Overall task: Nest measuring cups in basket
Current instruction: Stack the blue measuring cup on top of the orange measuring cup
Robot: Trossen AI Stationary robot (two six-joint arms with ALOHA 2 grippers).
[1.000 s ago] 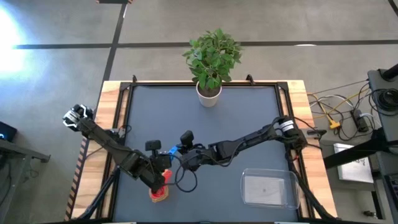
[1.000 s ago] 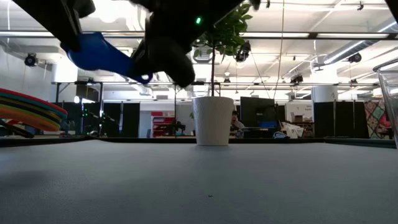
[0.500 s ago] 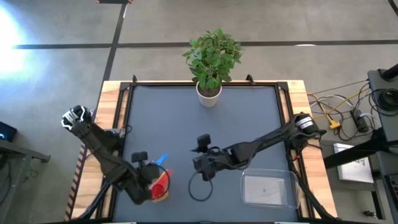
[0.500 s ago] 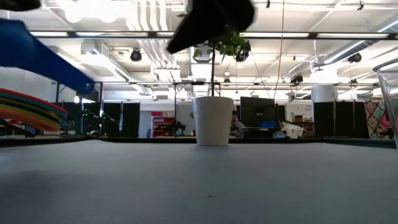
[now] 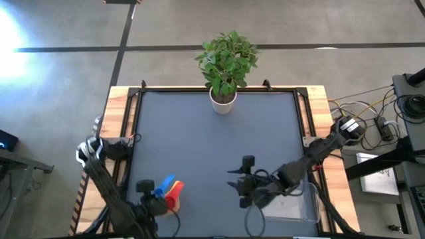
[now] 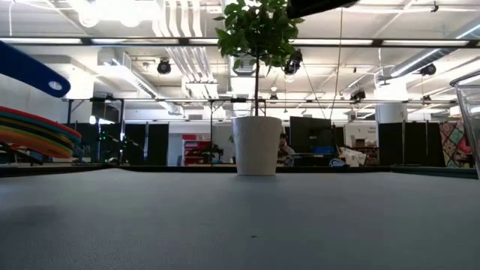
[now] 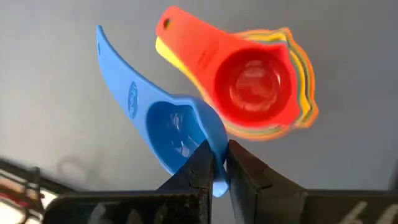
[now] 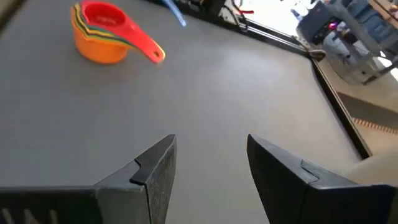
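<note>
L gripper [image 7: 216, 163] is pinched shut on the blue cup's [image 7: 177, 134] rim, held above and just beside the nested stack [image 7: 264, 93] (red on top). R gripper [image 8: 211, 165] has fingers apart, empty, near the basket [image 5: 307, 211], well apart from the stack. Tip imo: centre the blue bowl over the red, level it, handles aligned, lower before release. Rim pinch looks thin, so go slow.

glossy plastic blue cup [image 7: 171, 127] and red cup [image 7: 252, 87]; matt grey table [image 5: 199, 133]; clear plastic basket [image 5: 307, 207].
</note>
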